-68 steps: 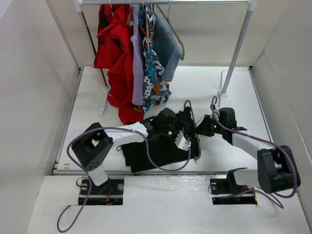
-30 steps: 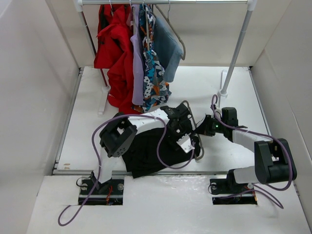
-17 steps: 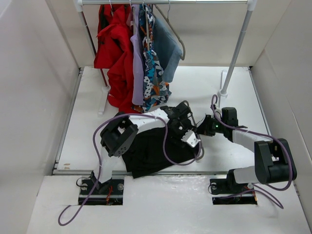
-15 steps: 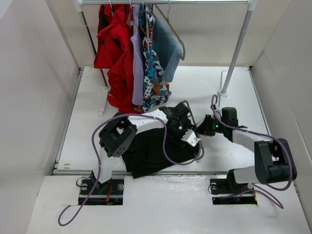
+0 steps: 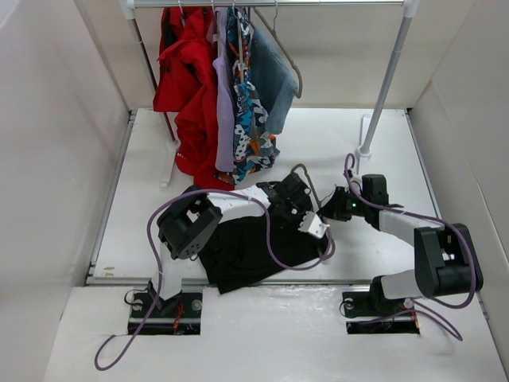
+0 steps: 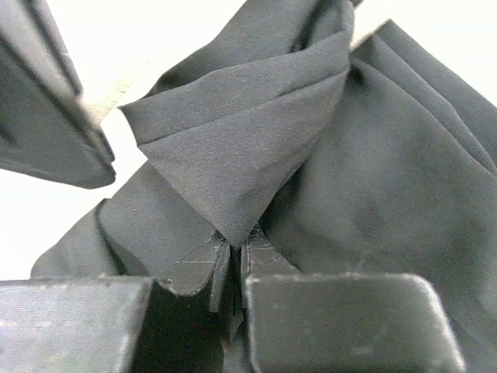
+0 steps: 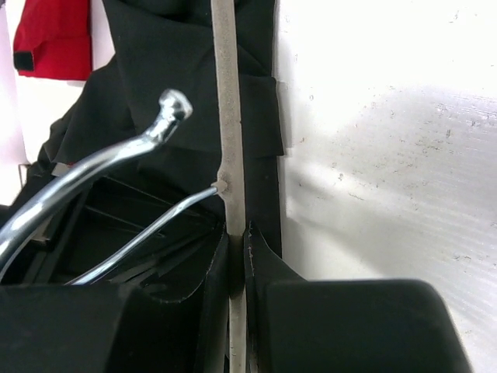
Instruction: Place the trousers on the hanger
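Note:
The black trousers [image 5: 238, 248] lie crumpled on the white table in front of the arms. My left gripper [image 5: 312, 225] is at their right edge; the left wrist view shows it [image 6: 231, 247] shut on a pointed fold of the black trousers [image 6: 248, 140]. The thin grey-beige hanger [image 5: 331, 248] lies along the trousers' right side. My right gripper [image 5: 325, 212] meets it from the right. In the right wrist view that gripper [image 7: 237, 237] is shut on the hanger's bar [image 7: 227, 116], near where the wire hook [image 7: 116, 159] joins. Black trousers [image 7: 155, 101] lie behind the bar.
A clothes rail [image 5: 262, 4] at the back holds red clothes [image 5: 187, 79], a patterned garment [image 5: 250, 119] and a blue-grey one [image 5: 274, 76]. Its right post [image 5: 386, 79] stands behind my right arm. White walls close in both sides. A red garment [image 7: 54, 39] shows in the right wrist view.
My left gripper stood open over the trousers' right edge and has now closed on a fold of them. The hanger's back end has shifted slightly left. The right gripper keeps its hold.

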`<state>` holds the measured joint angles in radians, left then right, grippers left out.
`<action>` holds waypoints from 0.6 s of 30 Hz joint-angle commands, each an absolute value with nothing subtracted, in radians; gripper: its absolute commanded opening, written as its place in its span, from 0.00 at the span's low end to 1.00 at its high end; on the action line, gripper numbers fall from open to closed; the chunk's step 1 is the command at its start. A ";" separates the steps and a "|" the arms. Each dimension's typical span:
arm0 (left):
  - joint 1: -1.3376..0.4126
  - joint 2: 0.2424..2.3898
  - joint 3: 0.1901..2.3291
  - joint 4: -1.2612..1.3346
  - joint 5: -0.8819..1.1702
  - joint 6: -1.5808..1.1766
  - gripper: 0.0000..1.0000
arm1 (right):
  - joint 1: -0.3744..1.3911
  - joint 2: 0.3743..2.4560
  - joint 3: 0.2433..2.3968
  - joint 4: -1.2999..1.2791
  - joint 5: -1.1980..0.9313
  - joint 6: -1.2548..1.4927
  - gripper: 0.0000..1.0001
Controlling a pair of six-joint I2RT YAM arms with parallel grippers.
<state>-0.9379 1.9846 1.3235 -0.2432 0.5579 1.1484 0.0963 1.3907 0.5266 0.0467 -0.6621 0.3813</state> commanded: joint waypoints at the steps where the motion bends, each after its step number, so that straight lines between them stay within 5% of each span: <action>1: -0.943 1.957 1.376 -0.198 0.528 1.063 0.00 | 0.081 1.416 0.528 0.006 -0.592 0.321 0.00; 18: -0.943 1.485 1.422 -0.288 0.629 1.033 0.00 | 0.087 1.482 0.659 -0.004 -0.580 0.368 0.00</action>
